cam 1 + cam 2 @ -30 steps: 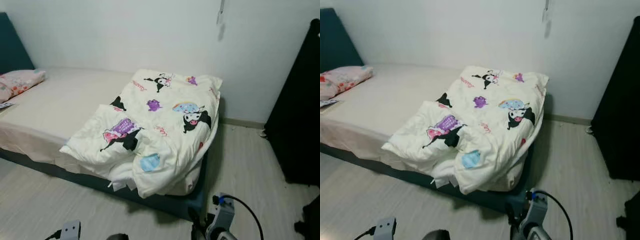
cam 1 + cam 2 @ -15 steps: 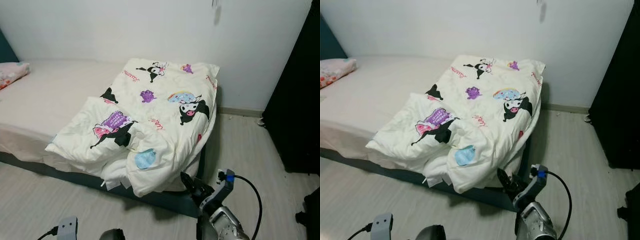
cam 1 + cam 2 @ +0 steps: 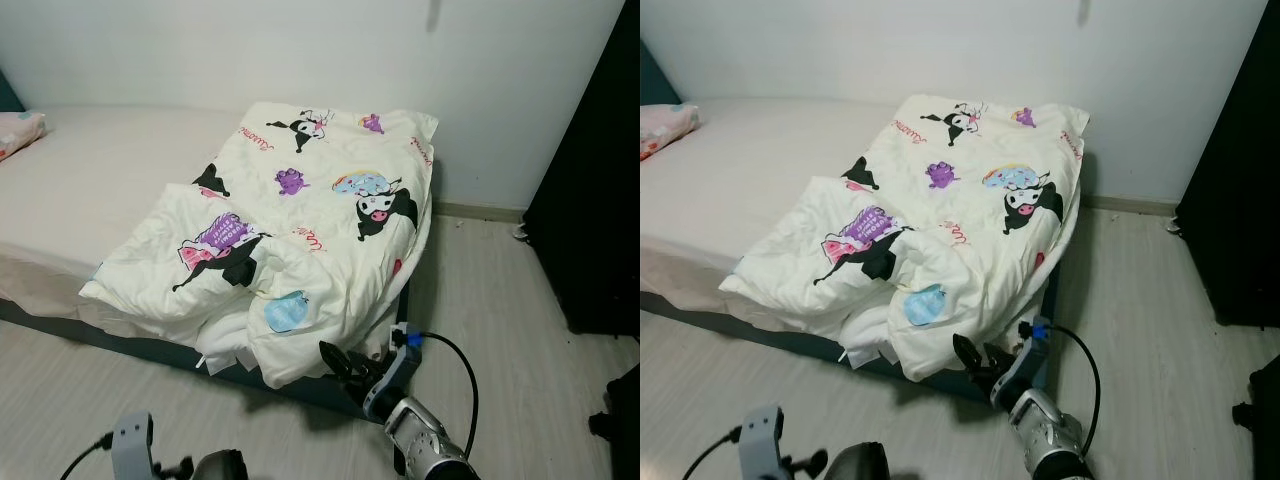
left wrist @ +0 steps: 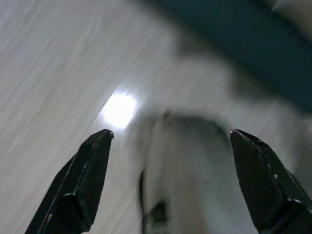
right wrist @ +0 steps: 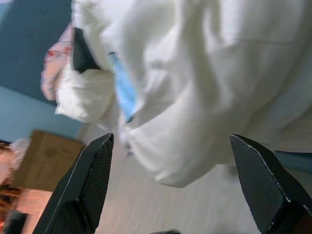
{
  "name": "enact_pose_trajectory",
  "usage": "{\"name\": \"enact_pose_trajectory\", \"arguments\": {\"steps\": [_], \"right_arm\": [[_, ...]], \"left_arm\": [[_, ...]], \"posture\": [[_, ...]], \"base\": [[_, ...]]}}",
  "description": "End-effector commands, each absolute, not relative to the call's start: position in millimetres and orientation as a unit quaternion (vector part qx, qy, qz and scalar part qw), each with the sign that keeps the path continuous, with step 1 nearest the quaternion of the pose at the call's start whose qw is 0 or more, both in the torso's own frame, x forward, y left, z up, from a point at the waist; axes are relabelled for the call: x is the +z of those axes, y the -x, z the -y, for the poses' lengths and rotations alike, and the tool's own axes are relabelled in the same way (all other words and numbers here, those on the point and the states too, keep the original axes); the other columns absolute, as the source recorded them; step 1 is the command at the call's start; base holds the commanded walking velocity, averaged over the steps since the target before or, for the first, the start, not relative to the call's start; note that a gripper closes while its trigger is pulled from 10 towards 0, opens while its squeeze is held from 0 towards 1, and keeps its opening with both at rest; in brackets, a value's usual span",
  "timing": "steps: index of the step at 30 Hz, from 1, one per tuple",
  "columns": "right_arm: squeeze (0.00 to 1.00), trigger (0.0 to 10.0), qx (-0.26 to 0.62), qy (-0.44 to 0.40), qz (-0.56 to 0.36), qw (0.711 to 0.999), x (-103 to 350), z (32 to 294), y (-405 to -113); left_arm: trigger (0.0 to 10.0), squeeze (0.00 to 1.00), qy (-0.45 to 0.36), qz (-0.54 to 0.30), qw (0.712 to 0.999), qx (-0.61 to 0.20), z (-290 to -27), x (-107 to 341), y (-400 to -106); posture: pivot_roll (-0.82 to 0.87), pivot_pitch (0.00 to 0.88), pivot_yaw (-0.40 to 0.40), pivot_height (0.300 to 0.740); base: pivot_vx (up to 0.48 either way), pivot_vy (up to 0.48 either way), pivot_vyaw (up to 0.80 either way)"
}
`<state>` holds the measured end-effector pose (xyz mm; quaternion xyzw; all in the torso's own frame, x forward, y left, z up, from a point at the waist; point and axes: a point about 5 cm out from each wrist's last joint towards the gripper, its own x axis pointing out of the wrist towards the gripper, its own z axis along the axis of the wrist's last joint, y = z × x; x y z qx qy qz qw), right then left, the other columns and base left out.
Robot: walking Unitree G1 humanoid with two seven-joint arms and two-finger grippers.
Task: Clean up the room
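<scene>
Quilt lies crumpled at the foot end of the bed, one corner hanging over the bed's front edge toward the floor. Nothing tidied yet, it seems. Right gripper, fingers spread and empty, sits just below that hanging corner. Left gripper, fingers also spread and empty, points at bare floor. Pillow at the head end.

Spread tool before crumpled, somewhat blurred white duvet.
</scene>
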<state>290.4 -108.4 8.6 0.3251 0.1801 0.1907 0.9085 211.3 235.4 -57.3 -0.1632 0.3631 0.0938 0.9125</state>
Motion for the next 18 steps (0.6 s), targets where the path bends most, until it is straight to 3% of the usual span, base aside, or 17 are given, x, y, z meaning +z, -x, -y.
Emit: {"name": "enact_pose_trajectory", "arguments": {"steps": [1, 2, 11, 15, 18], "right_arm": [[0.00, 10.0, 0.171, -0.324, -0.195, 0.910, 2.8, 108.4, -287.5], [0.00, 10.0, 0.148, -0.324, -0.197, 0.913, 4.4, 112.7, -292.0], [0.00, 10.0, 0.096, -0.318, -0.232, 0.914, 0.6, 122.0, -295.6], [0.00, 10.0, 0.097, -0.347, -0.213, 0.908, 4.5, 124.4, -298.0], [0.00, 10.0, 0.162, -0.355, -0.170, 0.905, 15.6, 117.0, -301.3]], "left_arm": [[10.0, 0.00, 0.171, -0.336, 0.920, 0.105, -247.8, -49.8, -216.2], [10.0, 0.00, 0.177, -0.308, 0.930, 0.099, -251.6, -39.7, -228.3], [10.0, 0.00, 0.176, -0.264, 0.945, 0.086, -262.2, -25.1, -239.7], [10.0, 0.00, 0.177, -0.251, 0.948, 0.083, -265.8, -21.7, -240.8], [10.0, 0.00, 0.178, -0.241, 0.951, 0.078, -267.8, -18.8, -242.2]], "posture": [[0.05, 0.143, 0.067, 0.445], [0.06, 0.160, 0.069, 0.445], [0.11, 0.228, 0.079, 0.445], [0.13, 0.242, 0.080, 0.445], [0.15, 0.263, 0.085, 0.445]], "base": [[0.000, 0.000, 0.00], [0.000, 0.000, 0.00], [0.000, 0.000, 0.00], [0.000, 0.000, 0.00], [0.000, 0.000, 0.00]]}}
